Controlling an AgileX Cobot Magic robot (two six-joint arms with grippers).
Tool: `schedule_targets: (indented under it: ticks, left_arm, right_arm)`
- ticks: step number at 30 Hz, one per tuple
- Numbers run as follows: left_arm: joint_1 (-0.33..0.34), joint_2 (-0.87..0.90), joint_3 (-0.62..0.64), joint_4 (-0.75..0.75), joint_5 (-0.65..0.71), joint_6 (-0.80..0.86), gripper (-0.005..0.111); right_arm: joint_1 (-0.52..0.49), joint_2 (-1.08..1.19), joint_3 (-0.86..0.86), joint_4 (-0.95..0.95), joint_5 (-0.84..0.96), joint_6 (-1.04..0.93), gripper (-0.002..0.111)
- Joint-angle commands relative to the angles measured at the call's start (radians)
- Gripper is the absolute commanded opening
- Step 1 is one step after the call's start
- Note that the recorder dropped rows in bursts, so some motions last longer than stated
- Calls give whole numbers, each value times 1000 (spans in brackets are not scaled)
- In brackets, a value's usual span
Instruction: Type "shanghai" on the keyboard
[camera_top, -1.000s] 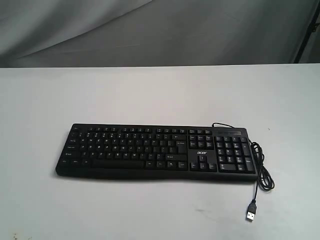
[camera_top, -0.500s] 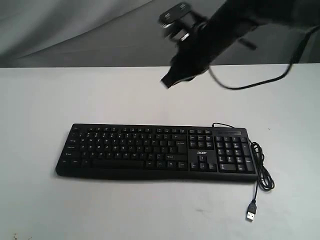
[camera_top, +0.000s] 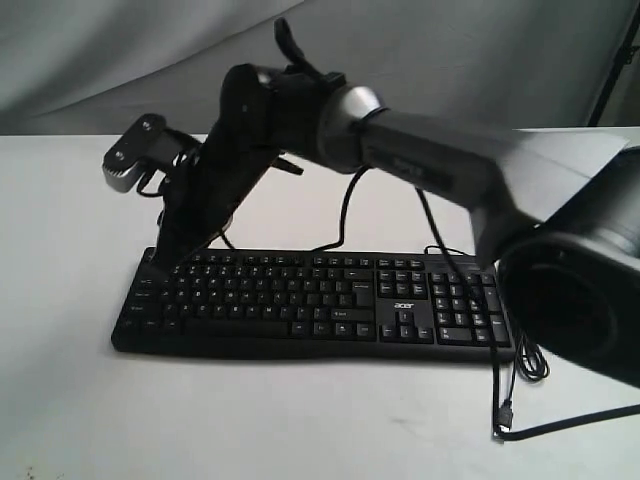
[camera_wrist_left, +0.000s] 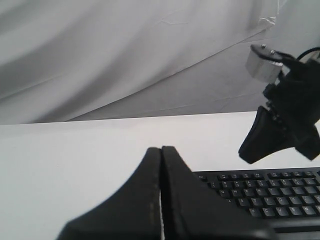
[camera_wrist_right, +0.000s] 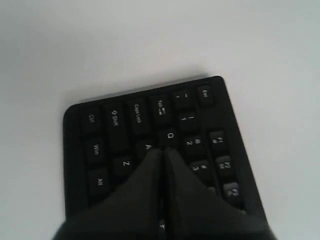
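The black keyboard lies across the white table. My right arm reaches over from the right to the keyboard's left end. There the right gripper is shut, its tip low over the far left corner. In the right wrist view the closed right gripper points between the A and Q keys of the keyboard; contact cannot be told. The left gripper is shut on nothing, off the left end of the keyboard, with the right gripper in sight. The exterior view does not show the left gripper.
The keyboard's black USB cable loops off its right end down to a plug near the front. My right arm's large elbow joint fills the right side. A grey cloth backdrop hangs behind the table.
The right arm has swept in from the upper right, across the keyboard and down to its left end. The keyboard has not moved.
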Motion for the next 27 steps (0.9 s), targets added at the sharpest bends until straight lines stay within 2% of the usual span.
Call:
schedule_targets:
  ticks: [1, 27]
  left_arm:
    - [-6, -2, 2, 0, -6, -3, 0]
    - [-6, -2, 2, 0, -6, -3, 0]
  right_arm:
    - [22, 39, -28, 1, 7, -12, 0]
    - [27, 103, -30, -3, -20, -18, 0]
